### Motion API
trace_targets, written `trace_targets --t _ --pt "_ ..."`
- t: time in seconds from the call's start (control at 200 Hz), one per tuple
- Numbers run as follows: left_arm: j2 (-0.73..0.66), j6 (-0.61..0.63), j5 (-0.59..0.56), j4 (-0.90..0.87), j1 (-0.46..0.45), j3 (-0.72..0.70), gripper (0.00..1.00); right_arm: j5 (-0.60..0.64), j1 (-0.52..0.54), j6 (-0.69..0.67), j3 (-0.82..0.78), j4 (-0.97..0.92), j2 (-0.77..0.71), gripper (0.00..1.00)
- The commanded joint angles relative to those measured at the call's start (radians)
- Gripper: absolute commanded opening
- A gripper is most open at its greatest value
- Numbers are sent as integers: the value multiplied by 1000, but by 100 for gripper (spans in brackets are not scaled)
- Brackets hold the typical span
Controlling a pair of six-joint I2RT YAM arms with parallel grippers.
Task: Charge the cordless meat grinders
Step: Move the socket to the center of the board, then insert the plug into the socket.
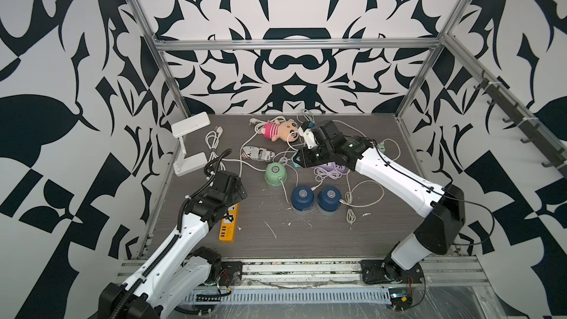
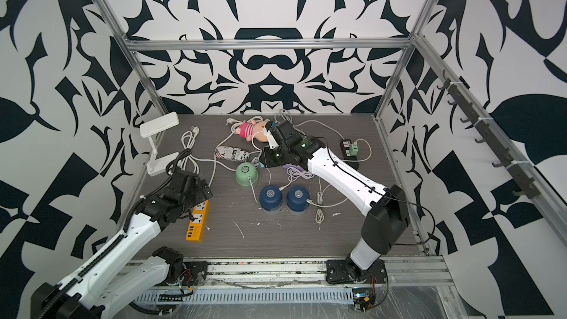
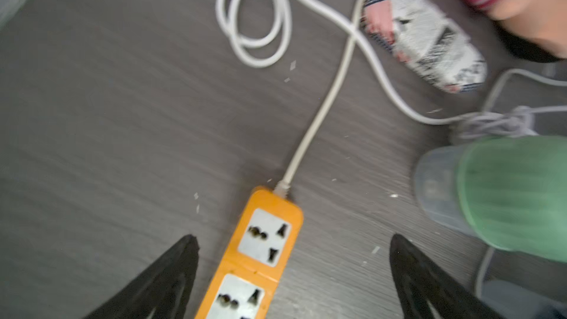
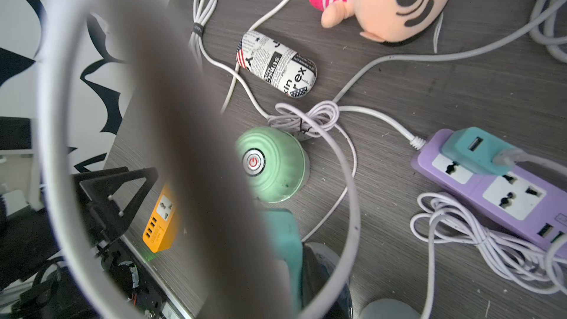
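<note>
The right gripper [image 1: 302, 158] hangs over the middle of the table, jaws closed partway on a small teal plug adapter [image 4: 280, 240]. The left gripper [image 3: 293, 237] is spread wide and holds nothing; it sits over the upper end of the orange power strip [image 1: 228, 222] at the lower left of the table in both top views, and the strip's long axis runs up the frame between the fingers.

The green grinder [image 1: 275, 174] stands upright just left of and below the right gripper, so the right arm is the nearer one; a white cable [image 1: 283, 190] reaches its side. A dark blue grinder [image 1: 303, 197] and a second blue grinder [image 1: 329, 197] stand side by side lower in the frame, near each other, each with a cable end at its side.

The purple power strip [image 4: 491, 185] lies under the right wrist, mostly hidden in the top views. Another teal adapter [image 4: 469, 148] already fills its end socket and the next sockets are free; these look like the closest home for the held adapter, with the orange strip well apart.

A knotted lilac cord [image 4: 306, 118] and loose white cables crowd the path; the plush toy [image 1: 277, 130] and the newsprint case [image 1: 256, 152] lie higher up, clear of it.
</note>
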Motion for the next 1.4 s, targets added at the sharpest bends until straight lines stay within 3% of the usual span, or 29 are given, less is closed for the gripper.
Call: trace_targets --t 0.0,0.12,0.33,0.52,0.665,0.795,0.885,1.06,1.24,1.395 --pt "-40 -164 -7 -20 75 -78 99 -5 18 6 0 56 -34 0" --pt "-51 -174 77 21 150 -150 99 -9 31 2 -6 59 -40 0" --pt "-56 -235 240 74 153 -212 99 -11 34 -1 -1 64 -41 0" --pt "-211 -472 433 164 133 -302 99 -12 49 -3 33 63 -16 0" --pt "-307 -672 454 330 46 -365 99 12 107 -23 96 47 39 0" --pt "-262 -736 463 510 4 -367 99 60 177 -27 173 9 116 0" --pt "-211 -700 458 521 3 -320 99 102 226 -21 214 -8 165 0" --pt "-203 -491 260 298 53 -150 99 220 314 -9 265 -63 230 0" --pt "25 -235 509 298 366 -26 99 287 385 24 271 -71 274 0" --pt "155 -166 573 359 486 10 99 332 439 74 264 -54 316 0"
